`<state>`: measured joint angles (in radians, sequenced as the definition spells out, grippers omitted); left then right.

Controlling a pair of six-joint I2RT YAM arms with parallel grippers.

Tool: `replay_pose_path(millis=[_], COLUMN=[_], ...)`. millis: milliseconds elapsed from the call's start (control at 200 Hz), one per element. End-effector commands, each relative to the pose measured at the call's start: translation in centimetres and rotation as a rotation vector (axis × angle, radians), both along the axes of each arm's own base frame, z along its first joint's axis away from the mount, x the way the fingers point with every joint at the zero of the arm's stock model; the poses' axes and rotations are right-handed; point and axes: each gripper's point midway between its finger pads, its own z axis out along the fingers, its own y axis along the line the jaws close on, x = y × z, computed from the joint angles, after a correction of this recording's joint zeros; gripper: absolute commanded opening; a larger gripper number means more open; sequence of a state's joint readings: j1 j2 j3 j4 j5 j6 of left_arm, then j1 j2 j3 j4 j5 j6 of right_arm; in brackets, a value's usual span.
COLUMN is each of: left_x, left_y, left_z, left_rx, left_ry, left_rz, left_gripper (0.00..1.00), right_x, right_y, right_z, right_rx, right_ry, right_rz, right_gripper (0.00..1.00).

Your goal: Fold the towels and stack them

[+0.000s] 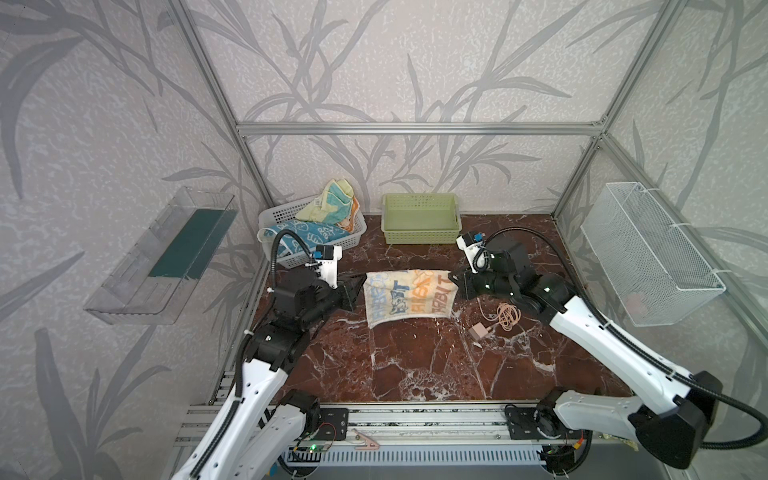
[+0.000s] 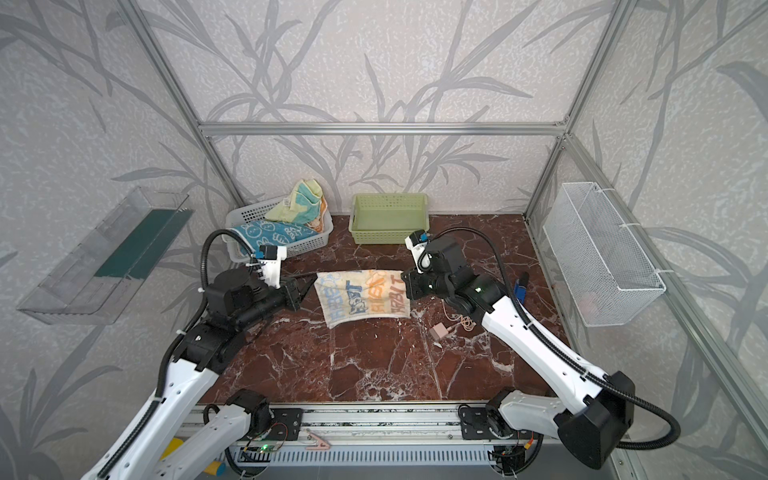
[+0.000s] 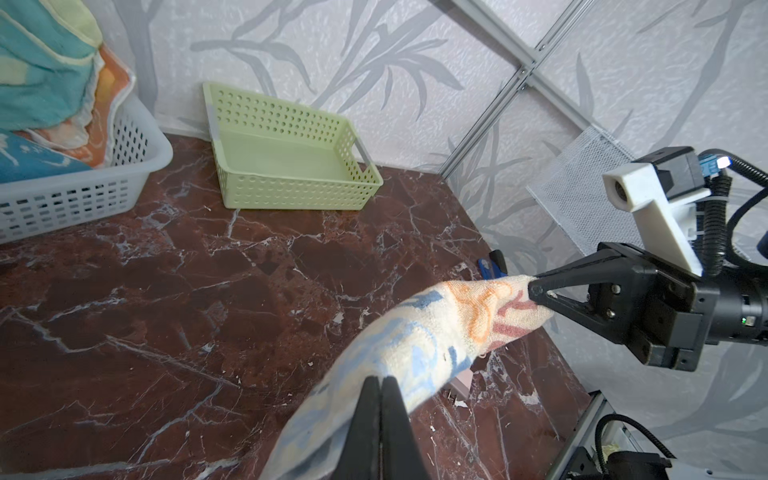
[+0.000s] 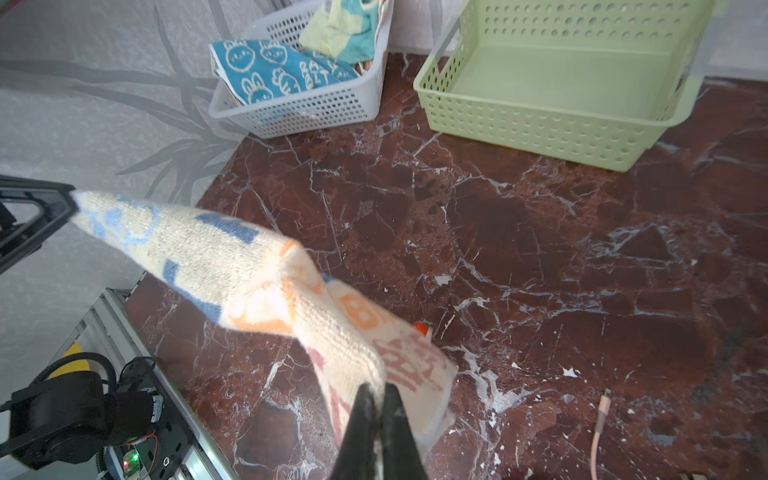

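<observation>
Charger [image 1: 478,331] and cable [image 1: 508,316] lie on desk [image 1: 415,374] just near-right of towel [image 1: 409,297] hem: snag risk if it drops there. Towel strung above desk between claws: left claw [image 3: 380,384] clamped on far-left corner, right claw [image 3: 536,291] on far-right. Tip-only pinch, span spread out; tugging apart could slip it, fold goes skew. Far-left basket [image 1: 328,249] holds other towels [image 1: 332,203].

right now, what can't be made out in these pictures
Towels in the white basket: their number; piled over each other in both top views.
Blue object: too small in a top view, partly behind the right arm's hose.
Pink thing in the wire basket: blurred behind mesh in a top view.
</observation>
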<state>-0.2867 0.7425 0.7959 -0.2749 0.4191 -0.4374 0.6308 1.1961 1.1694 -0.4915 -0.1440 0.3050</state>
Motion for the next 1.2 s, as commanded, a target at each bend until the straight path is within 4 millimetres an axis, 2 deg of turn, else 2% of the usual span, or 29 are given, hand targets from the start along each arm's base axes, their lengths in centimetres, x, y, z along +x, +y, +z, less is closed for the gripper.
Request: replay_pose_path(millis=[0,85,190,390,430,445,500,600,695,810,955,1200], left_x=[-0.1,0.6,2.6,8.4,9.6,10.0,11.6,14.0,15.5,15.8,14.3,10.7], left_y=[0.8,1.1,1.2,1.7,1.8,1.9,2.0,2.5,3.1,3.8,3.9,3.8], left_z=[-1.2,-2.1,-4.7,-11.2,-12.3,-12.6,-14.1,-15.9,-16.5,-16.7,-17.4,-19.3], left_rx=[-0.001,0.009,0.031,-0.017,-0.017,-0.017,-0.013,-0.023,-0.037,-0.049,-0.046,-0.059], left_ry=[0.088,0.143,0.226,0.325,0.335,0.336,0.352,0.372,0.366,0.361,0.392,0.450], left_rz=[0.059,0.088,0.103,0.119,0.120,0.123,0.121,0.111,0.111,0.124,0.118,0.116], left_gripper=[0.00,0.00,0.00,0.00,0.00,0.00,0.00,0.00,0.00,0.00,0.00,0.00], right_x=[-0.2,0.7,2.9,9.3,10.5,10.9,12.4,14.5,15.8,15.9,14.4,11.1], right_y=[-1.0,-0.6,0.2,1.6,2.0,2.1,2.6,3.5,3.6,3.6,2.9,1.9], right_z=[-0.4,-1.5,-4.2,-11.7,-12.6,-13.9,-15.8,-17.8,-18.4,-17.4,-16.3,-18.0], right_rx=[-0.041,-0.074,-0.092,-0.064,-0.065,-0.076,-0.081,-0.077,-0.090,-0.082,-0.081,-0.076], right_ry=[0.017,0.041,0.098,0.200,0.188,0.204,0.210,0.226,0.209,0.179,0.161,0.214], right_rz=[-0.031,-0.026,-0.021,-0.018,-0.011,-0.009,-0.003,0.020,0.033,0.049,0.054,0.078], right_gripper=[0.00,0.00,0.00,0.00,0.00,0.00,0.00,0.00,0.00,0.00,0.00,0.00])
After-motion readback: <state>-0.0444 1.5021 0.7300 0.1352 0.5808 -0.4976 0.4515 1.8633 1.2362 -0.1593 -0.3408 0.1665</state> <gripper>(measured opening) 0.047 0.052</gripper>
